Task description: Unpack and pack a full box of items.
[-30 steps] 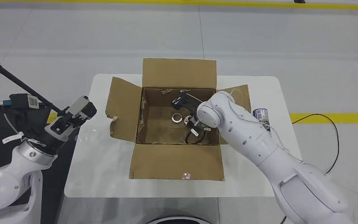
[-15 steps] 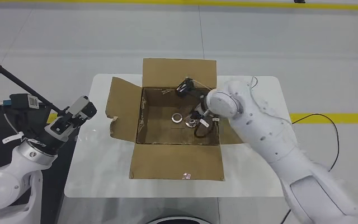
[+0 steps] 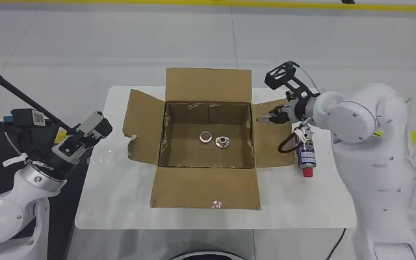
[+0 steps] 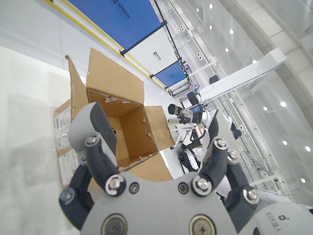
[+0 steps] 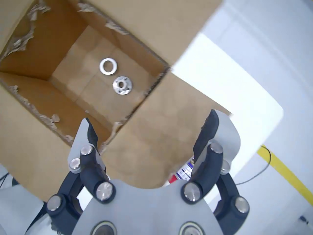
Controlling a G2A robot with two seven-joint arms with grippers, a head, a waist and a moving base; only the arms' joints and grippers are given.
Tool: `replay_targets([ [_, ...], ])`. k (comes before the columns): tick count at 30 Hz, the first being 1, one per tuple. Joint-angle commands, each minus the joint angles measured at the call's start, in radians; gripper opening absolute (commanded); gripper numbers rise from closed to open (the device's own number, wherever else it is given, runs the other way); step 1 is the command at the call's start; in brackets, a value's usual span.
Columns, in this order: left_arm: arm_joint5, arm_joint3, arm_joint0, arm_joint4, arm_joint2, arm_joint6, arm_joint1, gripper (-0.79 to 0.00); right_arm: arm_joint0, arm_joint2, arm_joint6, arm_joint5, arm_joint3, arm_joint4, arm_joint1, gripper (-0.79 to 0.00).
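An open cardboard box (image 3: 208, 84) stands in the middle of the white table (image 3: 117, 195). On its floor lie a metal ring (image 3: 206, 137) and a flanged metal part (image 3: 223, 140); the right wrist view shows the ring (image 5: 108, 66) and the flanged part (image 5: 122, 85) too. My right gripper (image 3: 272, 117) hangs open and empty over the box's right flap (image 5: 151, 143). At the table's left edge my left gripper (image 3: 96, 125) is also open and empty, well away from the box (image 4: 132, 133).
A spray can (image 3: 305, 155) with a red cap lies on the table just right of the right flap, under my right arm; a slice of the can (image 5: 184, 170) shows past the flap. All box flaps are folded outward.
My right arm has come up out of the box and swung right, over the right flap, with nothing in its gripper. The left arm has stayed put.
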Motion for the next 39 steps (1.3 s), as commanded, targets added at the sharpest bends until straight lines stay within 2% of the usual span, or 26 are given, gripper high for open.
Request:
replay_targets([
  [1,0.000,0.000,0.000,0.000,0.000,0.000,0.000,0.000,-0.031,0.066,-0.003,0.027,-0.016,-0.100,0.014,0.000],
  [5,0.000,0.000,0.000,0.000,0.000,0.000,0.000,0.000,-0.086,0.167,-0.009,0.079,0.004,-0.240,0.035,0.000],
  [12,0.000,0.000,0.000,0.000,0.000,0.000,0.000,0.000,-0.132,0.305,0.019,0.060,0.148,-0.269,0.062,0.000],
  [19,0.000,0.000,0.000,0.000,0.000,0.000,0.000,0.000,-0.162,0.276,0.033,0.050,0.265,-0.249,0.066,0.000],
  [27,0.000,0.000,0.000,0.000,0.000,0.000,0.000,0.000,-0.191,0.235,0.033,0.042,0.333,-0.134,0.063,0.000],
  [39,0.000,0.000,0.000,0.000,0.000,0.000,0.000,0.000,-0.157,0.143,0.009,0.098,0.455,-0.099,0.055,0.000],
])
